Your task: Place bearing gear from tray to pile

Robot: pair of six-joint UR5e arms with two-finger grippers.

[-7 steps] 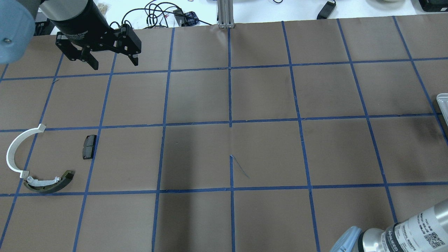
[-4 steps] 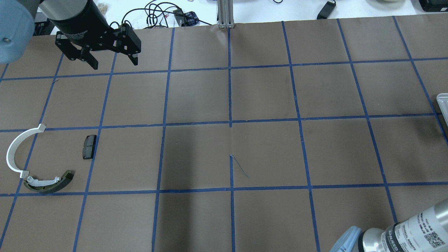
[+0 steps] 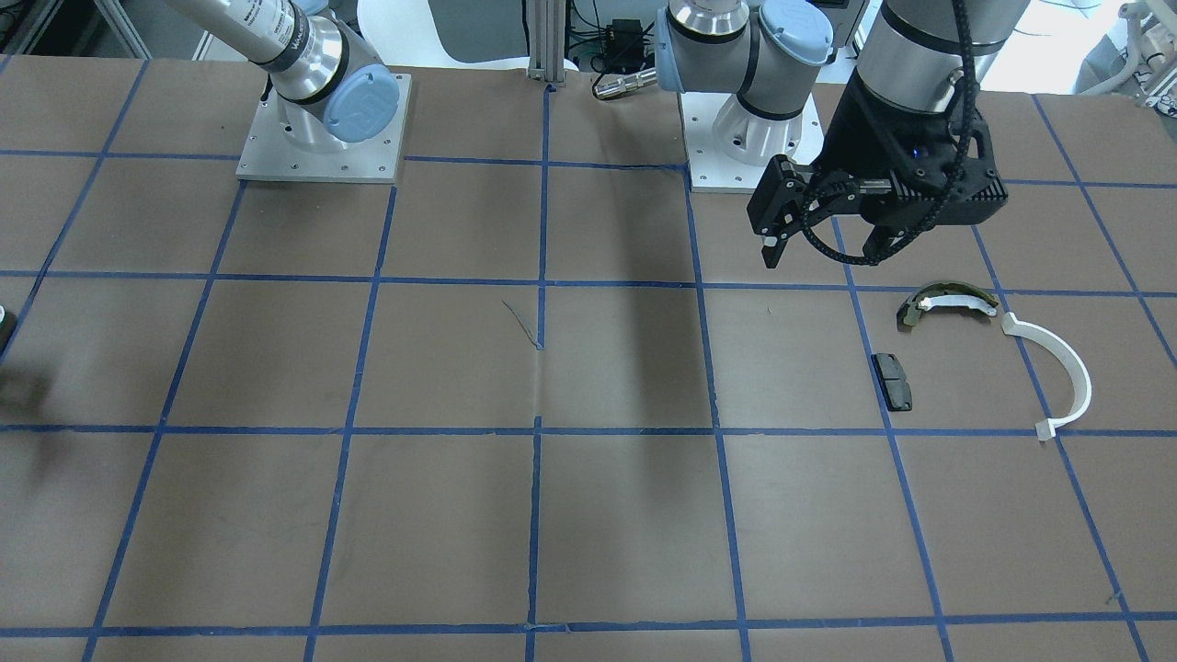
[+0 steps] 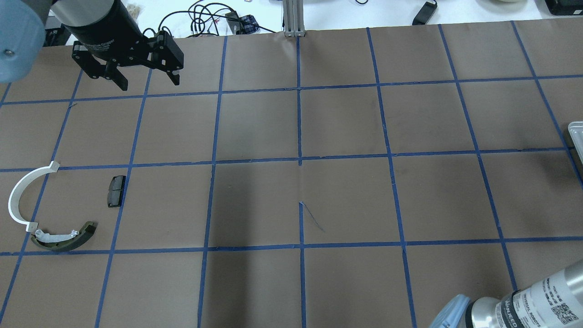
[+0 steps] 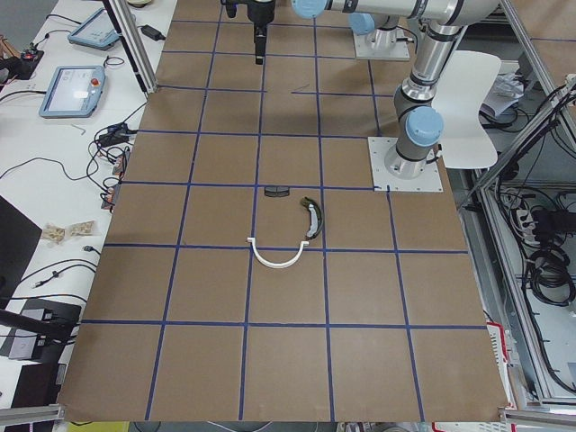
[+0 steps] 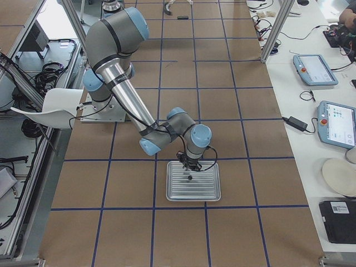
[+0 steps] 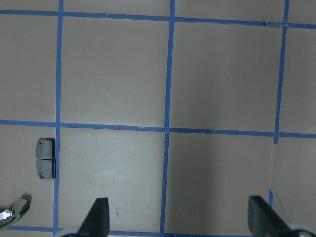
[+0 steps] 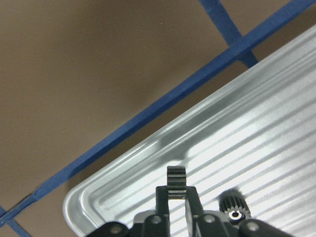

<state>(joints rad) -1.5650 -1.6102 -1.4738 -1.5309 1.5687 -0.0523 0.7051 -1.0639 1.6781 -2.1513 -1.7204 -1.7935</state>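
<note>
Two thin black fingers of the right gripper (image 8: pixel 177 192) are pinched on a small dark gear (image 8: pixel 176 177) with fine straight teeth. It is held on edge just above the tray (image 8: pixel 276 123), a silvery metal sheet with a ribbed floor and a rounded corner. Just beside the fingers a second gear (image 8: pixel 232 206), dark with a shiny hub, lies on the ribs. The left gripper (image 4: pixel 149 84), matte black, hangs with its jaws spread wide and nothing between them. Nearer the robot than it lies the pile:
- a white plastic arc (image 4: pixel 12 200)
- an olive curved brake shoe (image 4: pixel 68 243) with a pale metal web, by the arc's end
- a flat black rectangular pad (image 4: pixel 115 191), apart from both

White print on the left gripper's body is too small to read; a label (image 4: pixel 564 312) on the right arm carries a QR code
</note>
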